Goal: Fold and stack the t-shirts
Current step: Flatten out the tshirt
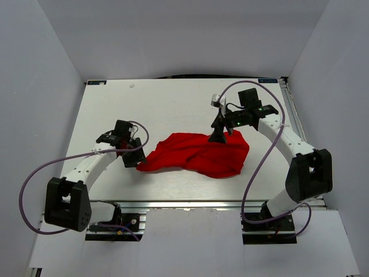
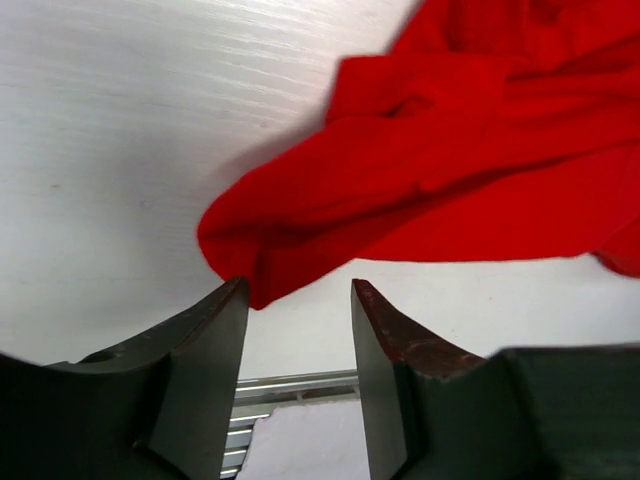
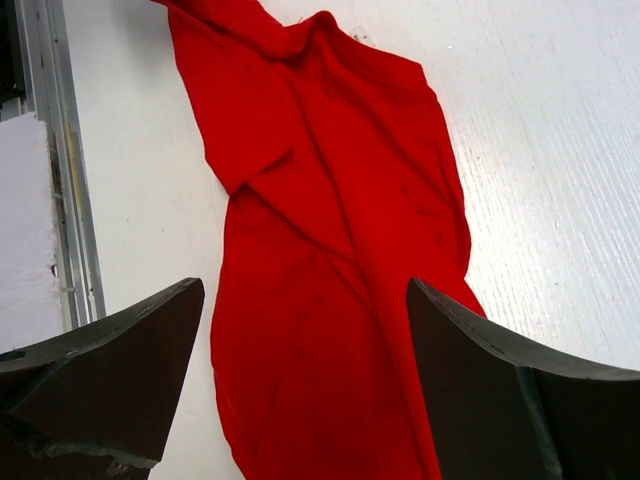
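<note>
I see the red t-shirt (image 1: 199, 153) crumpled on the table (image 1: 173, 104), nearer the front edge. My left gripper (image 2: 298, 290) sits at its left corner, jaws partly apart, cloth tip just ahead of the gap, nothing clamped. My right gripper (image 3: 305, 285) hangs over the right part, jaws wide apart, holding nothing
</note>
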